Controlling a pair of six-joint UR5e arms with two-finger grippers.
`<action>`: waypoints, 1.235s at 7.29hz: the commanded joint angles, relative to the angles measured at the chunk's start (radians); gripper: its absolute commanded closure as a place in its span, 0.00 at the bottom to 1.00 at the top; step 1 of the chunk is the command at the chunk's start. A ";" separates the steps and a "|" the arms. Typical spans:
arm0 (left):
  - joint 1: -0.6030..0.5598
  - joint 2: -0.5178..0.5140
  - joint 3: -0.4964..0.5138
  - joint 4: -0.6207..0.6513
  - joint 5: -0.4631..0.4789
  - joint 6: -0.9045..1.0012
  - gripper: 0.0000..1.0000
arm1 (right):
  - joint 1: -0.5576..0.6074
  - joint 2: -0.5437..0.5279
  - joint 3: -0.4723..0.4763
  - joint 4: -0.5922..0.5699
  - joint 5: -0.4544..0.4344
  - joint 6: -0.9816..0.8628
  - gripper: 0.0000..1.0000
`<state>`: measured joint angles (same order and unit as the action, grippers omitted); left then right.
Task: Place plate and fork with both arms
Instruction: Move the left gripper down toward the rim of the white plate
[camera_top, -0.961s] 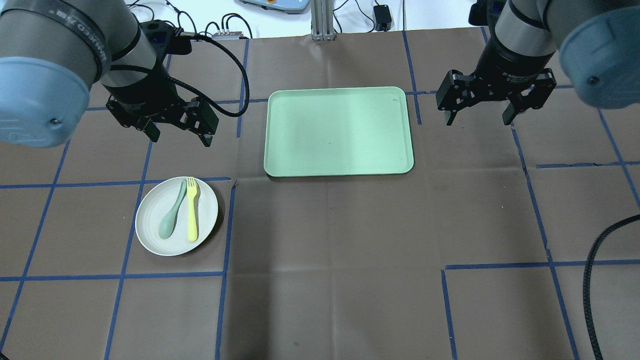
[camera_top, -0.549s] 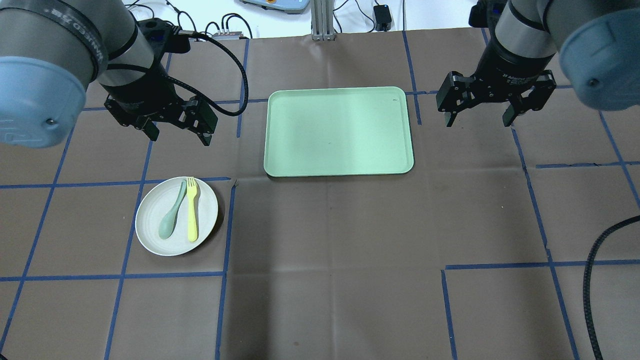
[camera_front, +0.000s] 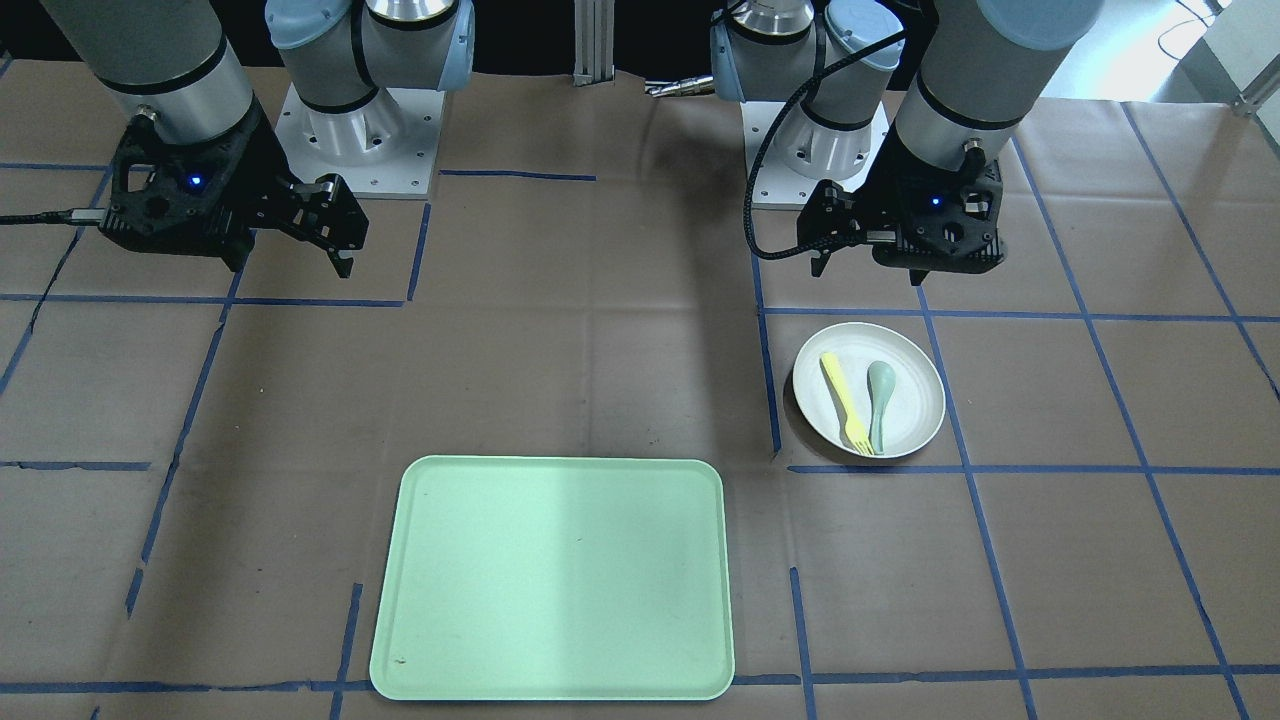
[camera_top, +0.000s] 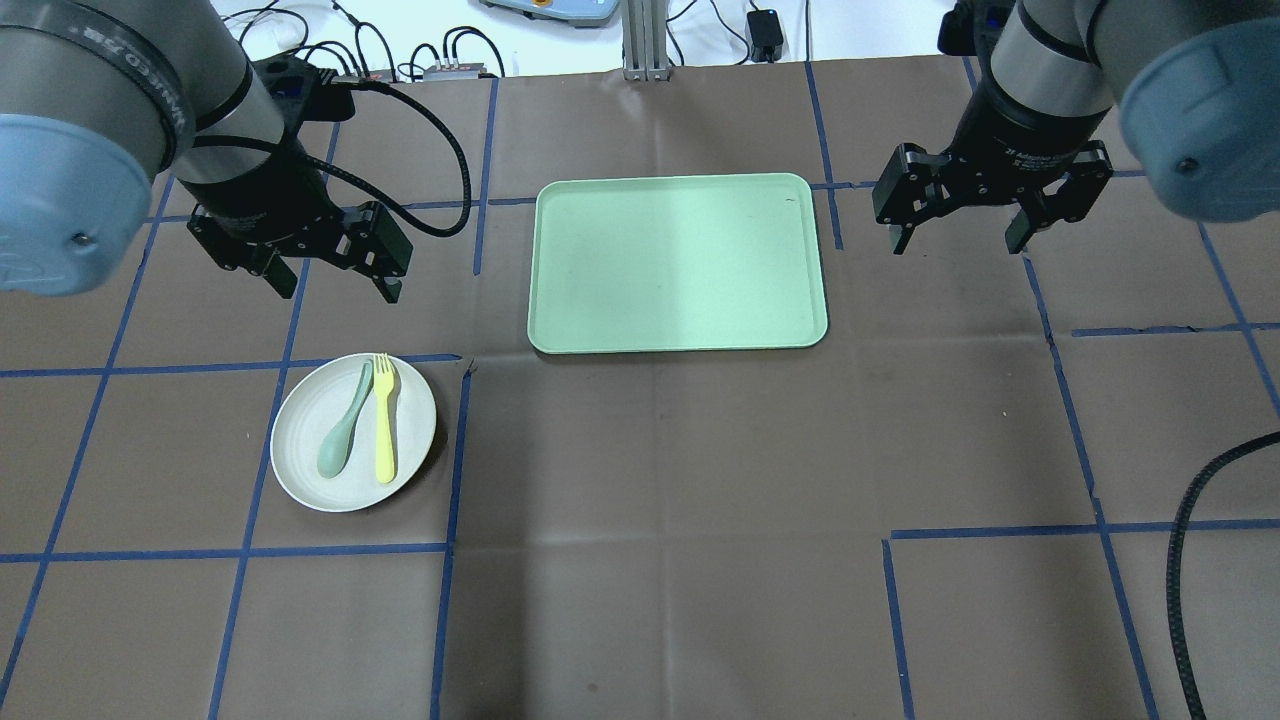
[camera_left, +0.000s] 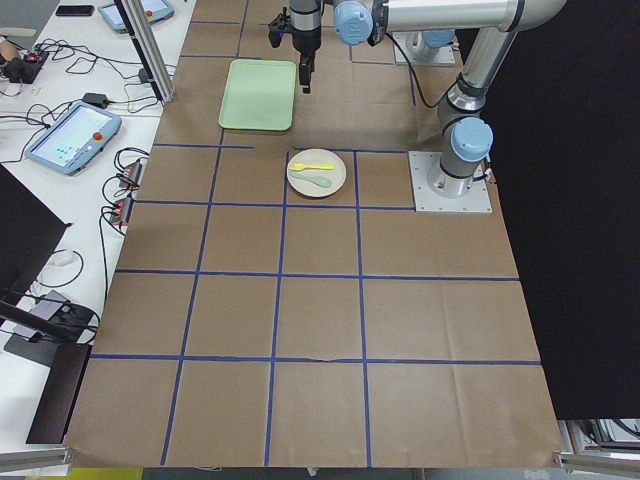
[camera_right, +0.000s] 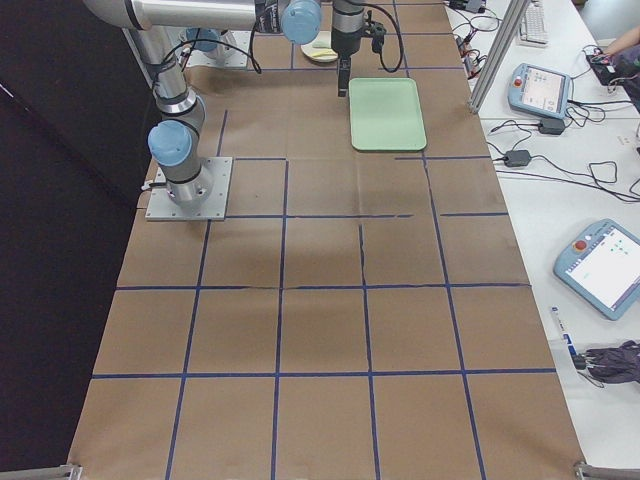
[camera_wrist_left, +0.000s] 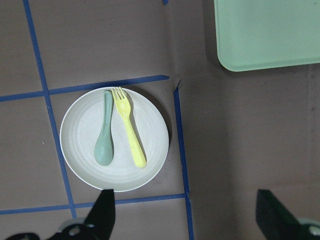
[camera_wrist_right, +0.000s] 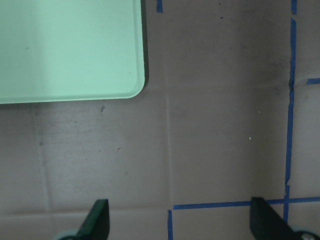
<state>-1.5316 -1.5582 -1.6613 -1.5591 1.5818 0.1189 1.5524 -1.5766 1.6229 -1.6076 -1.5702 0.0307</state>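
Observation:
The off-white plate (camera_top: 300, 470) lies on the table at the left, with the pale-yellow fork (camera_top: 384, 420) and a grey-green spoon (camera_top: 342, 423) lying side by side on it. It also shows in the front view (camera_front: 910, 420) and the left wrist view (camera_wrist_left: 80, 150), the fork (camera_wrist_left: 129, 127) right of the spoon in the latter. My left gripper (camera_top: 335, 290) is open and empty, hanging above the table just beyond the plate. My right gripper (camera_top: 962, 240) is open and empty, right of the mint-green tray (camera_top: 676, 262).
The mint-green tray (camera_front: 555, 575) lies at the table's centre with nothing on it. Blue tape lines grid the brown table cover. A black cable (camera_top: 1190, 560) hangs at the right edge. Pendants and cables lie beyond the far edge.
My left gripper has moved left and slightly toward the plate, staying open. The right gripper, plate, fork and spoon have not moved.

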 joint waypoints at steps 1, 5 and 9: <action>0.042 -0.003 -0.002 0.000 -0.011 0.010 0.00 | 0.000 0.000 0.000 0.000 0.001 0.000 0.00; 0.271 0.017 -0.177 0.066 -0.032 0.258 0.00 | 0.000 -0.002 0.000 0.000 0.002 0.000 0.00; 0.421 -0.066 -0.352 0.354 -0.042 0.433 0.00 | 0.000 0.001 0.000 0.000 0.002 0.000 0.00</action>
<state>-1.1388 -1.5863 -1.9511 -1.3322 1.5421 0.5246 1.5524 -1.5770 1.6239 -1.6076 -1.5677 0.0307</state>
